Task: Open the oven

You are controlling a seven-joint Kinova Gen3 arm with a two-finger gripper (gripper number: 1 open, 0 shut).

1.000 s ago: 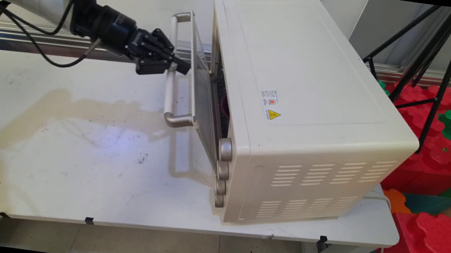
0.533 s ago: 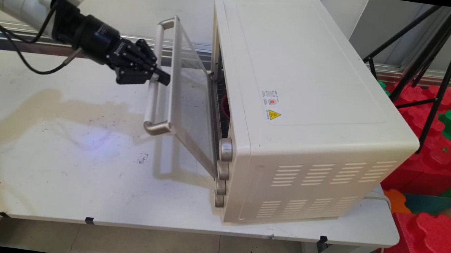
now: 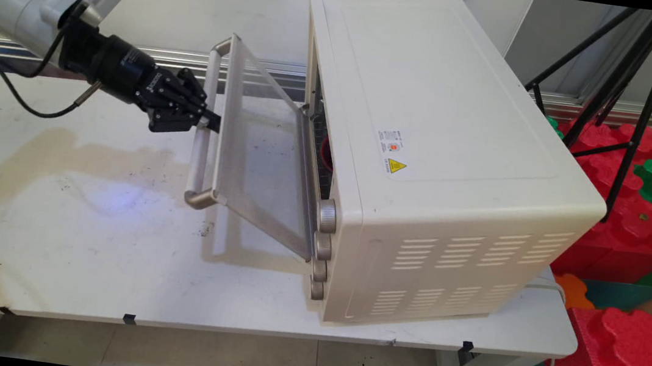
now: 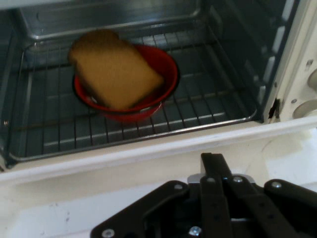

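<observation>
Main view: gripper (image 3: 205, 122) clamped on oven door handle (image 3: 204, 132), door (image 3: 255, 156) half-open

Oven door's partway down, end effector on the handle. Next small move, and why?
Probably keep drawing the handle down and outward along the door's arc. The end effector is shut on the handle, and the door hangs tilted, not yet flat. The hand view shows a red bowl with toast on the rack, so full opening would clear the way in.

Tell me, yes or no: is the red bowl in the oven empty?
No: in the hand view the red bowl sits on the oven rack with a slice of bread lying across it.
</observation>
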